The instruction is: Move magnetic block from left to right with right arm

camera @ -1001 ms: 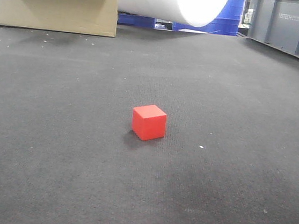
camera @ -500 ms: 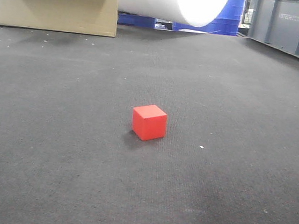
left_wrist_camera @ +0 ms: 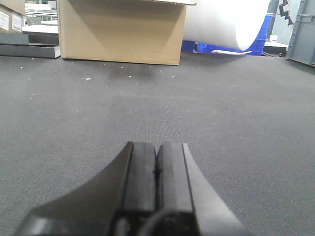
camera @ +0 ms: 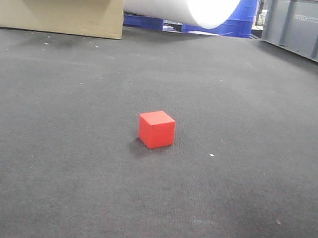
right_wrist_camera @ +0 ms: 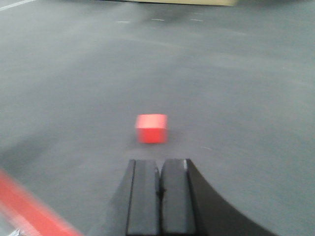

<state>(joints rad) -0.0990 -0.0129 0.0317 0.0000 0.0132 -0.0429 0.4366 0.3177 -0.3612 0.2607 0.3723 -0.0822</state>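
The magnetic block (camera: 156, 129), a small bright-red cube, sits alone on the dark grey mat near the middle of the front view. The right wrist view shows the magnetic block (right_wrist_camera: 151, 128) blurred, a short way ahead of my right gripper (right_wrist_camera: 160, 164), which is shut with nothing between its pads. My left gripper (left_wrist_camera: 157, 146) is also shut and empty, well above bare mat, with no block in its view. Neither gripper appears in the front view.
A cardboard box (camera: 57, 1) stands at the back left, a large white roll (camera: 184, 1) and blue crates (camera: 242, 16) behind the mat's middle, and grey bins (camera: 310, 30) at the back right. A blurred red strip (right_wrist_camera: 29, 211) crosses the right wrist view's lower left.
The front view has shifted slightly, so the block and background sit a few pixels further left. The block itself rests in the same spot on the mat.
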